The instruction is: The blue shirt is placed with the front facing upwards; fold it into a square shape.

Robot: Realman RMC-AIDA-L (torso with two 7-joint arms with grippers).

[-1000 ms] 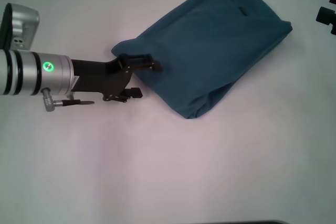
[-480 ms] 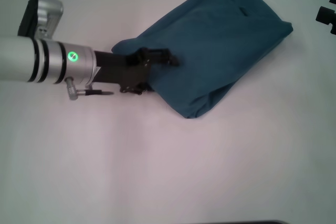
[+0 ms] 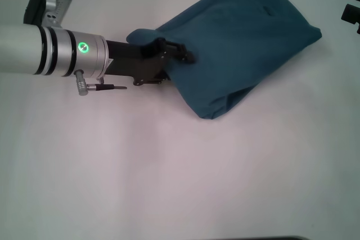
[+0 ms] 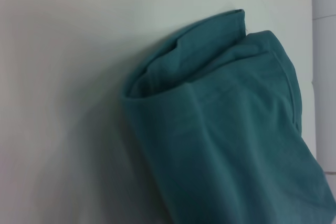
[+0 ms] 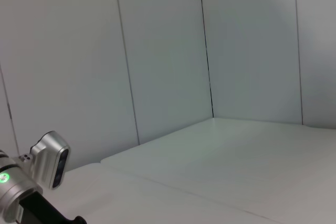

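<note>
The white surface (image 3: 169, 167) carried the blue shirt (image 3: 236, 43), folded into a rumpled bundle lying at its far right part. The left claw (image 3: 169, 63) reached in from the left, clenched on the bundle's left edge. The right claw (image 3: 351, 12) sat at the far right edge; whether it was clenched or released I cannot tell.

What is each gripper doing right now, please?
Left gripper: at the near-left edge of the folded blue shirt; clenched on it.
Right gripper: barely in view at the right edge.
</note>
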